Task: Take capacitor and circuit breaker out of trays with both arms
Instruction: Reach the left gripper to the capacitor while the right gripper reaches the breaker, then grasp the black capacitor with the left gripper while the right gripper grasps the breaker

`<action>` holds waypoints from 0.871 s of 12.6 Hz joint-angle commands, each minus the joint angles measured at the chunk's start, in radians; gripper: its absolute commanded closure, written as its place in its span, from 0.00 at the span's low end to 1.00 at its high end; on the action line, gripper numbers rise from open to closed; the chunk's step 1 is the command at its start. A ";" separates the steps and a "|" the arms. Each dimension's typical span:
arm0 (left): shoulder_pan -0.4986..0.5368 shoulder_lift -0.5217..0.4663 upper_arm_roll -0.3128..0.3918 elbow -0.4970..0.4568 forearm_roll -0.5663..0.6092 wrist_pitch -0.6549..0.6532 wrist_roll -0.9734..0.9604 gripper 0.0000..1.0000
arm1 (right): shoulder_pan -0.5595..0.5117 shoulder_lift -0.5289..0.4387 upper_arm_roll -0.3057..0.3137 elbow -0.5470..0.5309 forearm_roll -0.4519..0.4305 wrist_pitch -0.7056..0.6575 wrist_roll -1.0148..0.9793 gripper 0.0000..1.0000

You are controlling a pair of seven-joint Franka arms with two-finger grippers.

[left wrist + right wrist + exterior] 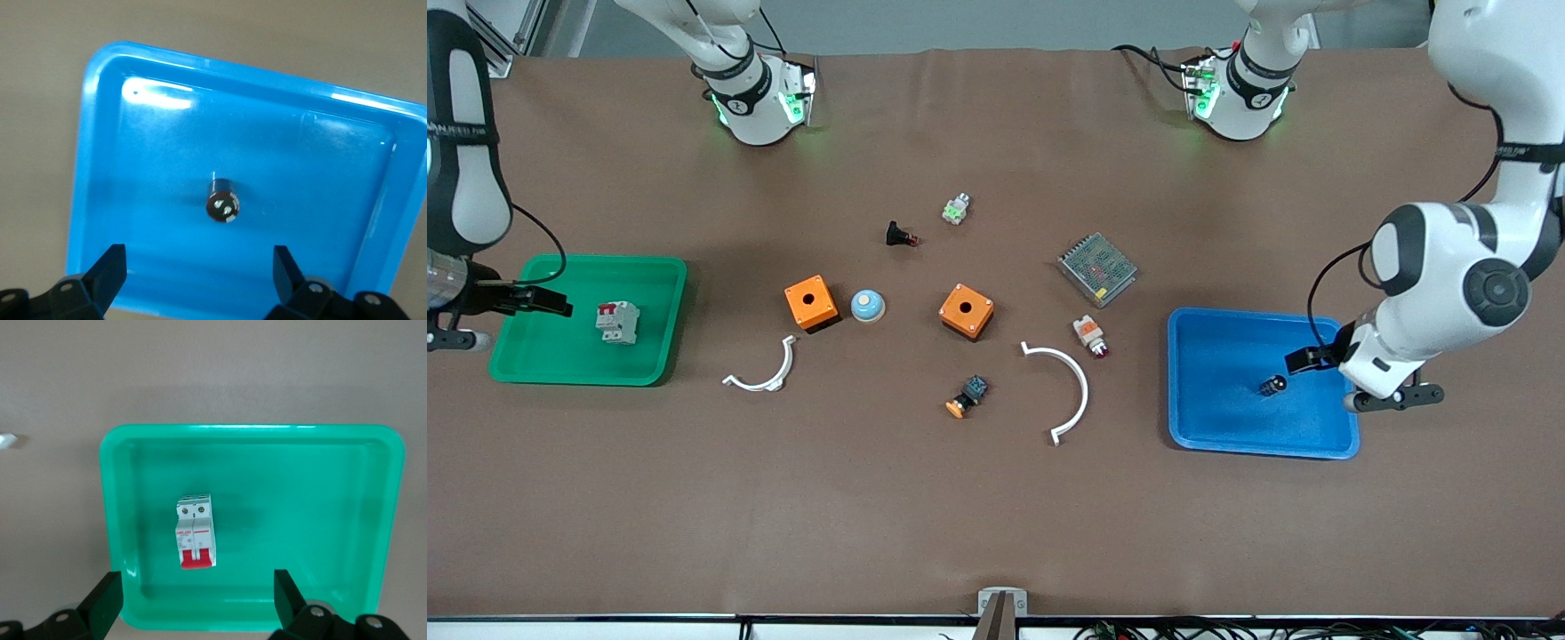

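The capacitor (1272, 385), a tiny black cylinder with a silvery end, lies in the blue tray (1218, 427) at the left arm's end of the table. It also shows in the left wrist view (223, 200). My left gripper (1307, 360) (200, 257) hangs open and empty over that tray's rim, apart from the capacitor. The breaker (617, 321), light grey with a red switch section, lies in the green tray (649, 293) at the right arm's end. It also shows in the right wrist view (195, 532). My right gripper (547, 302) (198, 583) is open and empty over that tray's rim.
Between the trays lie two orange boxes (811, 302) (967, 311), a blue-white dome (867, 306), a black part with red tip (901, 236), a grey power unit (1097, 268), a white-orange part (1090, 335), a black-blue switch (967, 396) and two white arcs (765, 373) (1072, 387).
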 commanded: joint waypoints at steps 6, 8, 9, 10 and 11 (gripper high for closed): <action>-0.009 0.163 -0.005 0.010 0.012 0.170 -0.034 0.30 | -0.007 0.122 0.018 -0.156 0.129 0.289 -0.154 0.02; -0.009 0.181 -0.005 0.012 0.012 0.184 -0.034 0.34 | -0.010 0.130 0.018 -0.165 0.134 0.320 -0.219 0.40; -0.009 0.183 -0.005 0.013 0.012 0.184 -0.034 0.37 | -0.016 0.130 0.018 -0.165 0.134 0.320 -0.234 0.64; -0.010 0.184 -0.005 0.013 0.012 0.184 -0.034 0.39 | -0.019 0.130 0.018 -0.165 0.134 0.320 -0.235 0.78; -0.010 0.184 -0.005 0.012 0.010 0.184 -0.034 0.43 | -0.018 0.129 0.016 -0.163 0.134 0.318 -0.235 0.83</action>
